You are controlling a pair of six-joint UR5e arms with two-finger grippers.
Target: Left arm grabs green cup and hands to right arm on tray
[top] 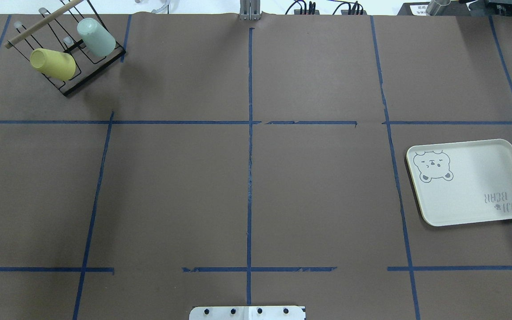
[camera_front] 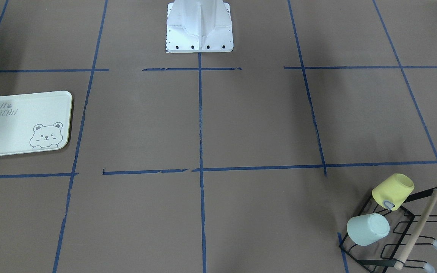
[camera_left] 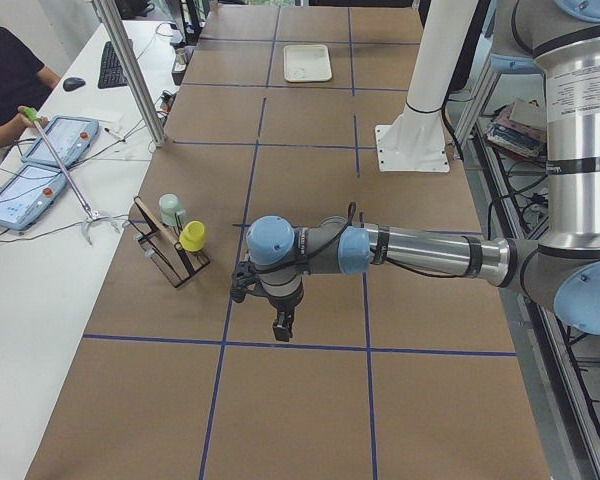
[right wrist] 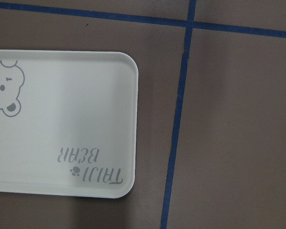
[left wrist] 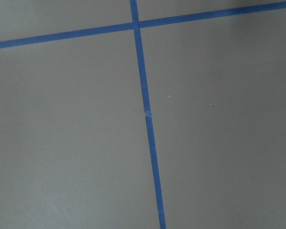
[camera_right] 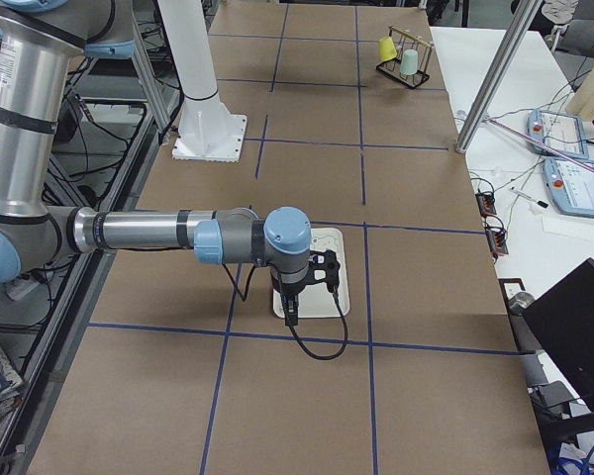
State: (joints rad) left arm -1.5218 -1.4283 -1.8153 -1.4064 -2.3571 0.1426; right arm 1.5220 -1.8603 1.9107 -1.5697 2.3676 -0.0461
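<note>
Reading "TAIJI BEAR" in grey on the tray (camera_front: 13, 132), at the left edge of the front view, w/ a winking bear drawing at its lower right. We see the same words upside down in the right wrist view. Green cup (camera_front: 367, 229) sits tilted on a black wire rack (camera_front: 393, 248) in the btm right corner, just below-left of the yellow cup (camera_front: 392, 190). Left gripper (camera_left: 280, 328) hangs over the brown table (camera_left: 310, 400), mid-frame in the left side view. Right gripper (camera_right: 291, 315) hangs by the tray. Jaw state, both: we cannot tell.
</note>
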